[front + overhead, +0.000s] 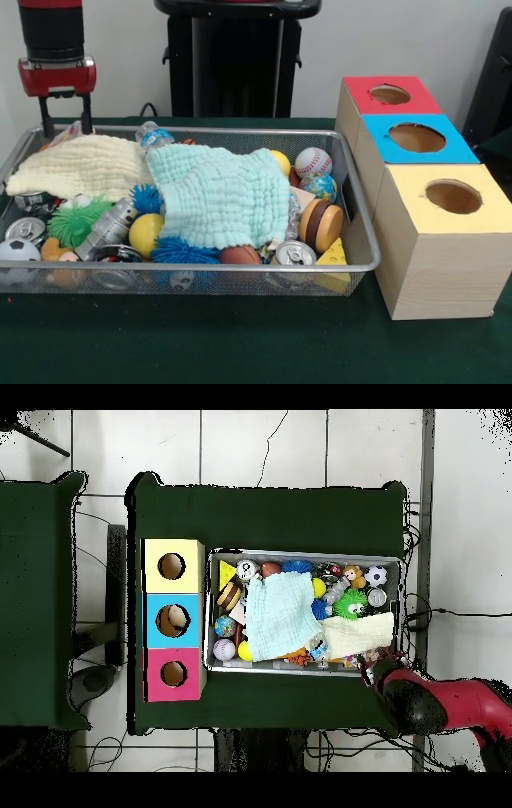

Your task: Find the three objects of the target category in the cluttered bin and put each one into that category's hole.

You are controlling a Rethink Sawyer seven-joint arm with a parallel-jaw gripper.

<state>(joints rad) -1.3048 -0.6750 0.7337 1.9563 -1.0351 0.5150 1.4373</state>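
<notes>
Red-and-black arm (56, 48), dark end effector (66, 112)

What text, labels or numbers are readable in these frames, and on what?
None can be read.
Drink cans in the bin: printing too small and blurred.
Plastic bottle label: blue, no legible words.
Globe ball: pattern only, no readable lettering.
The three wooden boxes: plain coloured tops, no markings.

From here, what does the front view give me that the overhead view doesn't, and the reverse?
Front only: soda cans, a baseball and a plastic bottle readable by shape.
Overhead only: an object inside the blue-topped box's hole.
Both: the bin, two cloths over the clutter, three boxes, the gripper at the bin's corner.
</notes>
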